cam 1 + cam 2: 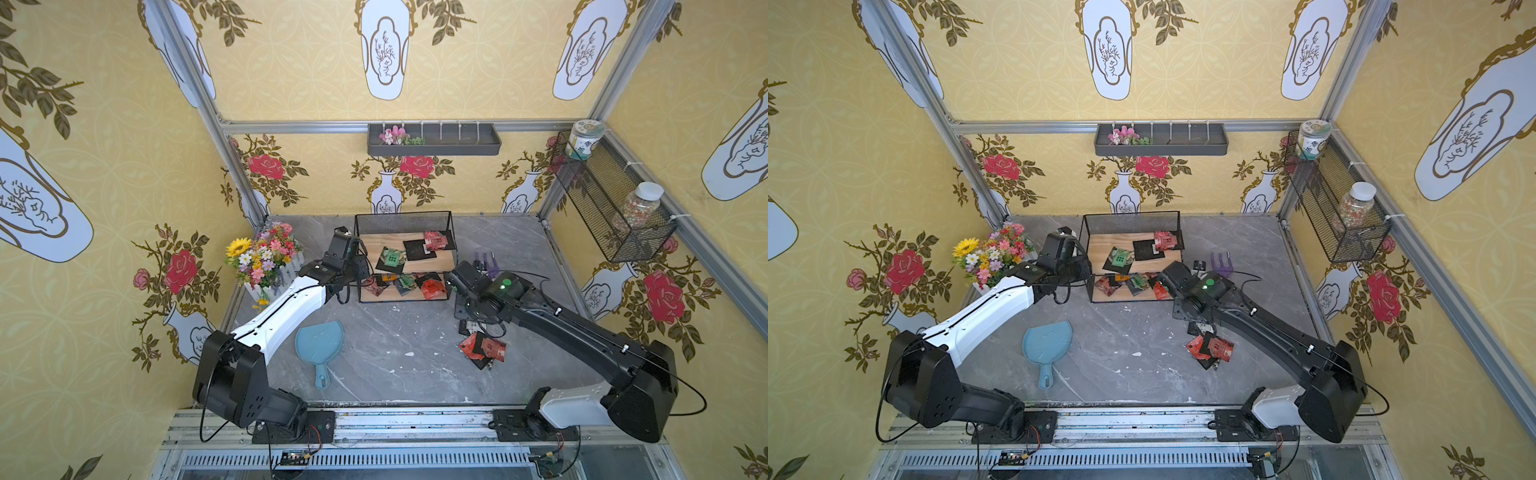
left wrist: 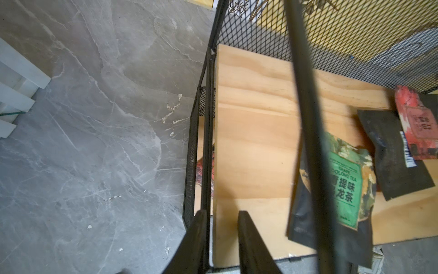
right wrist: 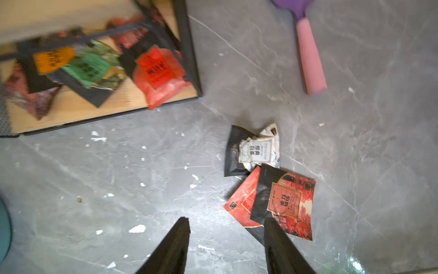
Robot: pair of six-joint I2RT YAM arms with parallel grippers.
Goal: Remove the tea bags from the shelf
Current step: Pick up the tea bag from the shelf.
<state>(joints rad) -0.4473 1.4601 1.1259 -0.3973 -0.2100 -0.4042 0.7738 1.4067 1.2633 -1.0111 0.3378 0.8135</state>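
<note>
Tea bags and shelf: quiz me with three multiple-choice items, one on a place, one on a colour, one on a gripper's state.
1. Where does the pile of tea bags lie?
A. On the table, outside the shelf
B. In the grey wall tray
C. On the blue dish

2. What colour is the label of the oolong tea bag on the upper board?
A. Purple
B. Green
C. White

3. How is the right gripper?
A. Shut on a red tea bag
B. Shut on the purple tool
C. Open, holding nothing

Key: 1 A, the sachets lie loose on the grey surface in both top views; 2 B, the left wrist view shows a green label; 3 C, the right wrist view shows its jaws apart and gripping nothing.
</note>
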